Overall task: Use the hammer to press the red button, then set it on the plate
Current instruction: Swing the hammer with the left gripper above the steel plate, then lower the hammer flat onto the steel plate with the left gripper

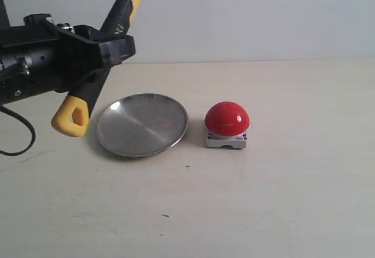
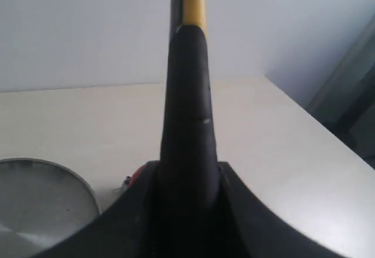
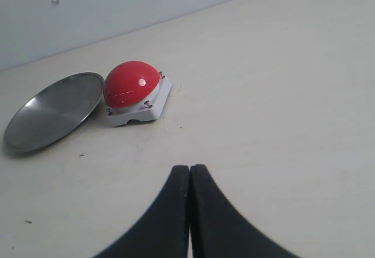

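Left gripper (image 1: 99, 50) clamps the hammer (image 1: 120, 17) by its handle, tilted in the air left of the plate (image 1: 142, 124). Beside the plate sits the red button (image 1: 227, 118). Right gripper (image 3: 189, 173) is closed and empty.

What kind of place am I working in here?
Probably a lab test bench: a plain pale table against a blank wall, a plate and a red button set out as props.

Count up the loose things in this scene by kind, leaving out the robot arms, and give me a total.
hammer: 1
metal plate: 1
red button: 1
Total: 3
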You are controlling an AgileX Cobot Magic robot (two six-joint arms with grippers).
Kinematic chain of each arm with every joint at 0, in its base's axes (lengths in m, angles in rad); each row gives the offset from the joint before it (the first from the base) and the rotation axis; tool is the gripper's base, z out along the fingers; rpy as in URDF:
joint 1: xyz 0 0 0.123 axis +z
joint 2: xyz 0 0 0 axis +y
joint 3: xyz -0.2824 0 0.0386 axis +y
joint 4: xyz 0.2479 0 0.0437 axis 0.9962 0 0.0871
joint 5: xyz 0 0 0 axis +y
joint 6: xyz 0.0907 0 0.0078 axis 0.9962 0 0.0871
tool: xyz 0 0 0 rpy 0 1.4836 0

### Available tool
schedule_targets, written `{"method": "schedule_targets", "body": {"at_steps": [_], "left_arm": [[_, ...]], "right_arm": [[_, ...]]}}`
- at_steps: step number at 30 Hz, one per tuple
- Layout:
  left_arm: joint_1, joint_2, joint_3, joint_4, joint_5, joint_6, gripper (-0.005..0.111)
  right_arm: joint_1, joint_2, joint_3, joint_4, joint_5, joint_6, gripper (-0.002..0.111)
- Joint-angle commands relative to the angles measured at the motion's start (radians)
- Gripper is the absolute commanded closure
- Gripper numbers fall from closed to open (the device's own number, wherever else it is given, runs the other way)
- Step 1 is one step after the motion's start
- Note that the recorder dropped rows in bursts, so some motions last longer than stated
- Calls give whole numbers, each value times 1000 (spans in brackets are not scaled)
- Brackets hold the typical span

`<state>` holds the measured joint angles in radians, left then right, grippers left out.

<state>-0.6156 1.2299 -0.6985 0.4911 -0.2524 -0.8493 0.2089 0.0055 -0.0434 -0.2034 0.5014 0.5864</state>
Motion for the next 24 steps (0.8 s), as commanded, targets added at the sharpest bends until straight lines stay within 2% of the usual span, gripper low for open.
{"method": "schedule_targets", "body": {"at_steps": [1, 6, 10, 13, 16, 24], "left_arm": [[72, 16, 35, -143, -212, 39, 107], [99, 172, 33, -222, -285, 39, 107], [99, 328, 25, -237, -411, 35, 107], [99, 509, -68, -246, -345, 35, 107], [99, 608, -143, -234, -294, 8, 107], [99, 742, -214, -234, -296, 6, 107]], "right_arm": [[1, -6, 6, 3, -11, 0, 108], [1, -6, 6, 3, -11, 0, 108], [1, -6, 6, 3, -11, 0, 108], [1, -6, 6, 3, -11, 0, 108], [1, -6, 6, 3, -11, 0, 108], [1, -6, 6, 3, -11, 0, 108]]}}
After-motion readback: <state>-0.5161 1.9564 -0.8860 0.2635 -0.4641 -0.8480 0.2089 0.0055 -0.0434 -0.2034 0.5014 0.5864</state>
